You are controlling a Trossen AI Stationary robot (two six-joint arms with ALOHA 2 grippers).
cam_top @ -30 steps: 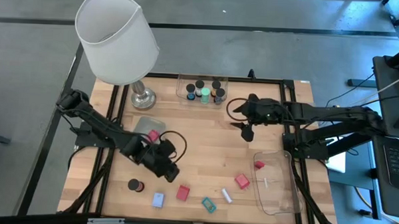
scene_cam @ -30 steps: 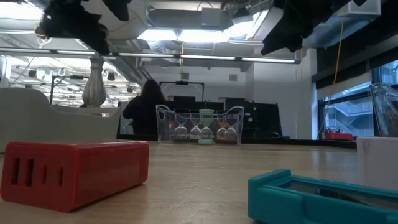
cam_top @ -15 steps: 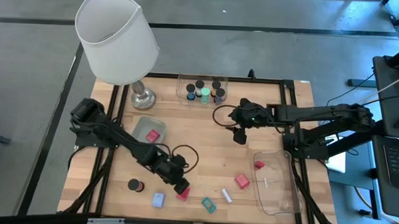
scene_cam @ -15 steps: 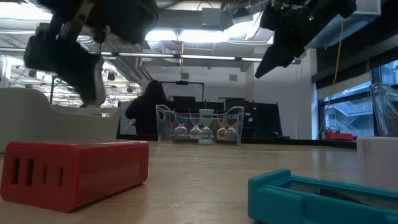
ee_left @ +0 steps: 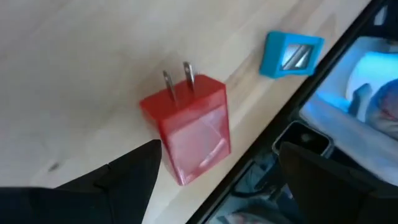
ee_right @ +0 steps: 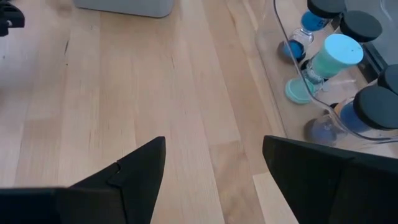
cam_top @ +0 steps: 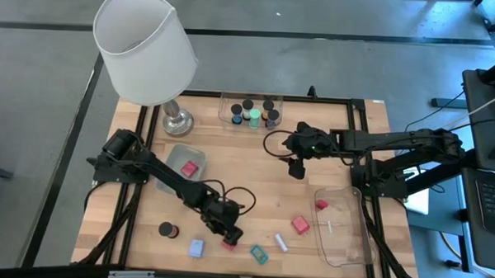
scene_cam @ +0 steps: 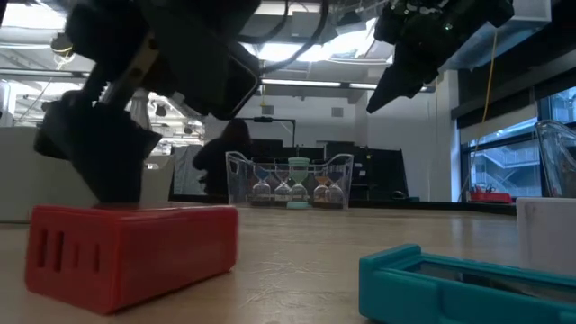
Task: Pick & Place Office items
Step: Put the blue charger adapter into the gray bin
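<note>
The left end effector (ee_left: 214, 180) is spread wide over the red plug (ee_left: 189, 127) on the worktop (cam_top: 254, 189). The right end effector (ee_right: 214, 168) hangs spread, holding nothing, near the clear tray (ee_right: 283, 59).

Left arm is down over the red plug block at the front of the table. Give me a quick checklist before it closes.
1. Left gripper open: ok, fingers spread wide in the left wrist view.
2. Red plug block between the fingers: ok, it lies centred ahead of them, prongs pointing away.
3. Block free of neighbours: ok, the teal clip and pale-blue clip lie apart from it.
4. Fingers low enough to grip: cannot tell; the low view shows the gripper just above the block.
5. Right gripper out of the way: ok, it hovers open mid-table near the back tray.
6. Left tray has room: ok, one red block inside.
</note>
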